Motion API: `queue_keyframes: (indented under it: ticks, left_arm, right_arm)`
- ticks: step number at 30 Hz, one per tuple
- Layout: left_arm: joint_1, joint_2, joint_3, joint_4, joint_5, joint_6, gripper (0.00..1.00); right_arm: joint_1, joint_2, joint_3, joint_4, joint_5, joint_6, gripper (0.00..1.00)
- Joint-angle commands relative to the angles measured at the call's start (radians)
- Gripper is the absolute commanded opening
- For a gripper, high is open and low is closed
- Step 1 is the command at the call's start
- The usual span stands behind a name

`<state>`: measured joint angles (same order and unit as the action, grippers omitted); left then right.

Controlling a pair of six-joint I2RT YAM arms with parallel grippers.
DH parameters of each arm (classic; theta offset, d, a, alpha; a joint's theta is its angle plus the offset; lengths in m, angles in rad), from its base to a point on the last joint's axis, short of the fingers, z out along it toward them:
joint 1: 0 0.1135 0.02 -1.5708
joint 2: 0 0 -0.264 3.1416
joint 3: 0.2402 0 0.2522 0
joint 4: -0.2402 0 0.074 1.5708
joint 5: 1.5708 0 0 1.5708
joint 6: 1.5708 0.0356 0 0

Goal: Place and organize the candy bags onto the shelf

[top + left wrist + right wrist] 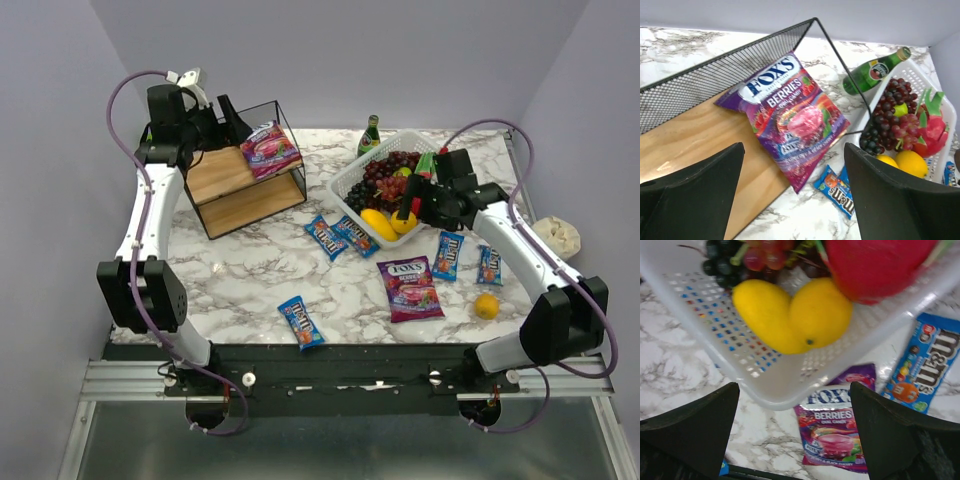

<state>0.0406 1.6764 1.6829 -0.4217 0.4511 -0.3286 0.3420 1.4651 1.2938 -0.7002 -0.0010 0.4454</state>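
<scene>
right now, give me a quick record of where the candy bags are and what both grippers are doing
on shelf: one flat purple-magenta candy bag, on the top wooden board of the black wire shelf
on marble table: second purple bag, five small blue packets
left gripper: open, above the shelved bag
right gripper: open, over the white plastic basket's near rim

Purple bag (pixel 270 148) flat on shelf (pixel 218 172) top board; second purple bag (pixel 412 288), five blue packets (pixel 301 322) off shelf.
</scene>
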Motion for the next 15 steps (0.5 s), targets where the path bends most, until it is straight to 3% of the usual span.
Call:
queue_keyframes:
  ticks: [1, 3, 15]
  left_arm:
    - [-0.044, -0.099, -0.087, 0.046, -0.002, -0.015, 0.94]
    - [-0.113, -0.142, -0.132, 0.05, 0.009, -0.02, 0.99]
    - [-0.373, -0.293, -0.475, 0.233, 0.005, -0.191, 0.99]
  right_arm:
    - [-0.121, -0.084, -0.134, -0.027, 0.062, 0.039, 1.0]
    - [-0.156, -0.107, -0.207, -0.019, 0.073, 0.035, 1.0]
    - [-0.166, -0.152, -0.468, 0.011, -0.051, 0.096, 0.97]
